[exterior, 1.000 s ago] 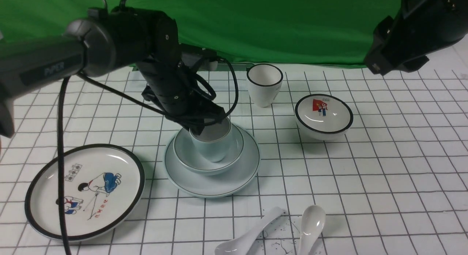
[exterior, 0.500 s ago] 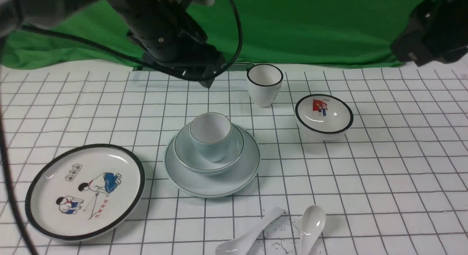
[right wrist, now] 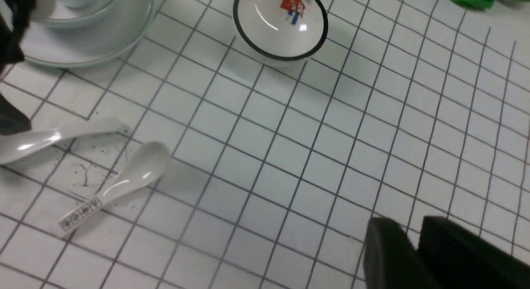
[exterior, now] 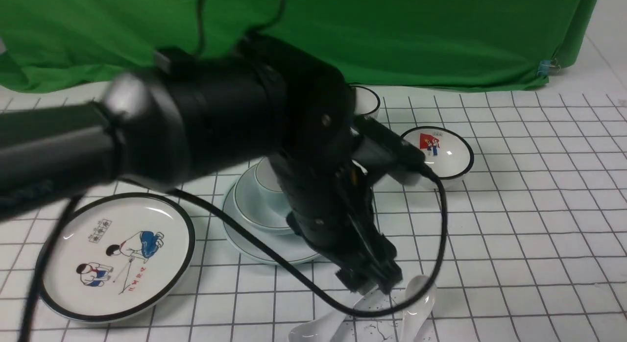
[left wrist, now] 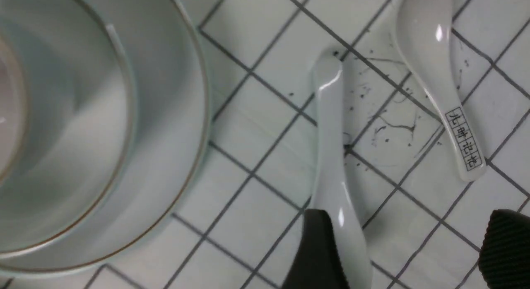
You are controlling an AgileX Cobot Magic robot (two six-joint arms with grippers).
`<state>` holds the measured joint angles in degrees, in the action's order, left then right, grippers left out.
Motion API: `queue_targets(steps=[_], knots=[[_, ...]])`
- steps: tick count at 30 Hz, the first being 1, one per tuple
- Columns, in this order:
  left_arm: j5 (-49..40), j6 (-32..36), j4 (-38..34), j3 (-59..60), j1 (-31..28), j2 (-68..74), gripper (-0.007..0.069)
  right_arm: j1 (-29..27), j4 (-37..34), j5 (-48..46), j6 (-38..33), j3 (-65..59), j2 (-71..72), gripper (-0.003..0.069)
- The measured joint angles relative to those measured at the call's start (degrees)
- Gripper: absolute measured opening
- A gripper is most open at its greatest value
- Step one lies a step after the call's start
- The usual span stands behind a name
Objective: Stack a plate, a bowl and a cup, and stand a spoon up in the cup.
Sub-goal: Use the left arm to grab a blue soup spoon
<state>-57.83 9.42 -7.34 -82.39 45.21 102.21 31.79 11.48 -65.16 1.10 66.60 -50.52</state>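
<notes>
Front view: cup [exterior: 267,178], bowl [exterior: 252,205] and plate [exterior: 245,248] stand stacked beyond the left gripper [exterior: 372,284]. Fetching the spoon is evidently the step in hand.
Left wrist view: jaws spread wide, holding nothing. The spoon [left wrist: 331,156] lies at one finger [left wrist: 316,249], contact unclear. A second spoon [left wrist: 434,73] lies ahead. Next move: centre on the spoon, then close.
Right wrist view: right gripper [right wrist: 416,233] pressed together, empty, well clear.

chinese characters on spoon handle [left wrist: 464,140], cartoon plate [exterior: 156,276]

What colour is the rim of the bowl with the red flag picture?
Black. The cartoon bowl shows best in the right wrist view.
</notes>
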Motion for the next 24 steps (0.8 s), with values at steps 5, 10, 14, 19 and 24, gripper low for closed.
queue_targets(steps=[5, 10, 14, 19, 24], knots=[[2.13, 0.28, 0.25, -1.53, 2.2, 6.69, 0.0451, 0.0, 0.0, -1.19, 1.5, -4.54, 3.99, 0.0153], [2.7, -0.84, 3.96, -2.76, 2.2, 11.65, 0.0451, 0.0, 0.0, -3.78, 2.04, -5.77, 4.84, 0.0153], [5.31, -2.49, 6.9, -3.26, 2.2, 12.78, 0.0451, 0.0, 0.0, -4.1, 2.04, -5.88, 5.02, 0.0153], [8.29, -3.19, 7.34, -3.38, 2.2, 13.12, 0.0451, 0.0, 0.0, -4.1, 2.04, -5.88, 5.01, 0.0153], [8.53, -4.17, 7.34, -3.44, 2.2, 14.77, 0.0443, 0.0, 0.0, -4.1, 2.04, -5.93, 5.01, 0.0155]])
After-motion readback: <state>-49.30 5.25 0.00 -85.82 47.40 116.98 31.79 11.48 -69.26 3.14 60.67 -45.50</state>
